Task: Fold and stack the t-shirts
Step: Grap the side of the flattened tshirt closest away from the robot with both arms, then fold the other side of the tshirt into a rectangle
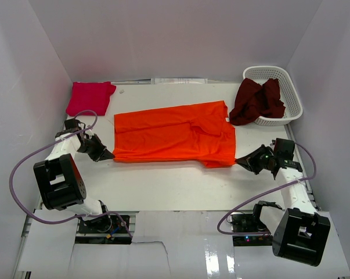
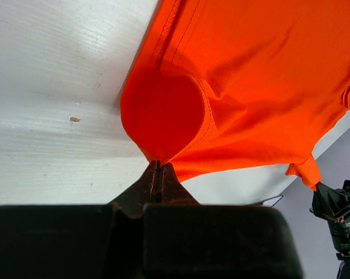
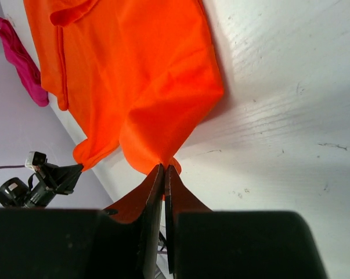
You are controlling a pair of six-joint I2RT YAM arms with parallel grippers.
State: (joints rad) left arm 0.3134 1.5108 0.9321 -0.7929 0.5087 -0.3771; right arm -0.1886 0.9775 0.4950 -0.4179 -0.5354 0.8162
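Orange t-shirt (image 1: 175,135) pinched at both near corners, first fold already made.
Top view: it lies on the table (image 1: 175,186), with the left gripper (image 1: 108,156) and right gripper (image 1: 240,160) holding up its near edge. The magenta t-shirt (image 1: 90,97) lies far left and the maroon t-shirt (image 1: 257,100) is in the basket (image 1: 292,93). Left wrist: jaws closed tight on orange cloth. Right wrist: the same. Next, I judge, both must carry this edge evenly to the far side.

bright, even, diffuse light from above. soft narrow shadow on table (image 1: 163,180) along orange t-shirt (image 1: 175,135) edge in wrist views. glare patch on glossy panel (image 1: 221,261) nearer than t-shirt. orange oversaturated, folds flattened.
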